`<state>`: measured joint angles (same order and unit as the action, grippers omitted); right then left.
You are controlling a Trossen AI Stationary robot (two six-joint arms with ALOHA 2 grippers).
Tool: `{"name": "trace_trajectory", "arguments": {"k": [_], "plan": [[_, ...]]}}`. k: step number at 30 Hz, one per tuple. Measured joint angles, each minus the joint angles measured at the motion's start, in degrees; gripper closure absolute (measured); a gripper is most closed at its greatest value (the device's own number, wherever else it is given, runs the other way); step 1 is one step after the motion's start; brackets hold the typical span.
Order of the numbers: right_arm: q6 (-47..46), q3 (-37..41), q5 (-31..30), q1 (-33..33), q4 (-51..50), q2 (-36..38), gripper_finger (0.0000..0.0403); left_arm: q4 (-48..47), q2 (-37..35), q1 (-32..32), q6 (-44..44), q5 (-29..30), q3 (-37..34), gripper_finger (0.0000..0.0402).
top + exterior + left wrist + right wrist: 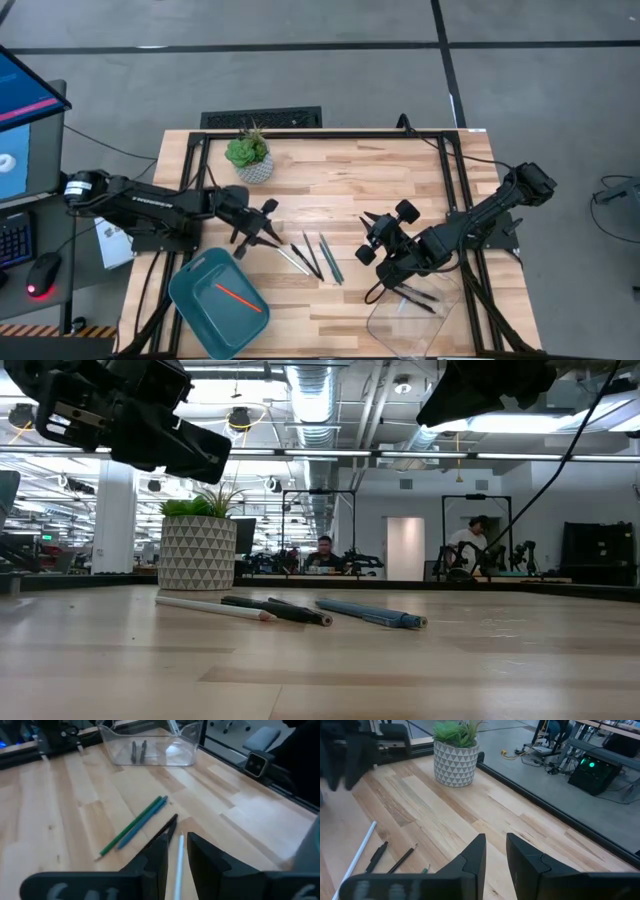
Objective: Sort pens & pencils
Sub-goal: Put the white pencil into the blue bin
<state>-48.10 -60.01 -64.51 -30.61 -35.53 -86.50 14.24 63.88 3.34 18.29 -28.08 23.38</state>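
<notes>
Several sticks lie flat in a loose fan on the table: a pale white one, black pens, a green pencil and a teal-blue pen. The orange-red pencil lies in the teal tray. Two black pens lie in the clear container. My left gripper hovers open just left of the fan, with the white stick showing below its gap. My right gripper hangs open right of the fan. In the low view both grippers are well above the table.
A potted plant in a white patterned pot stands behind the left gripper, near the far edge. The teal tray sits at the near left, the clear container at the near right. Bare wood lies between the arms. People sit in the room beyond.
</notes>
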Motion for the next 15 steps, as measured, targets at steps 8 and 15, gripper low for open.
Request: {"name": "trace_trajectory", "arguments": {"k": [8,15], "plan": [[0.0,0.0,0.0,0.0,0.0,0.0,0.0305,10.7,9.6,4.6,-2.5,-9.0,0.0,0.0338],[0.0,0.0,0.1,0.0,-0.3,0.0,0.0305,17.4,23.5,4.3,-4.1,-9.7,0.0,0.0338]]}}
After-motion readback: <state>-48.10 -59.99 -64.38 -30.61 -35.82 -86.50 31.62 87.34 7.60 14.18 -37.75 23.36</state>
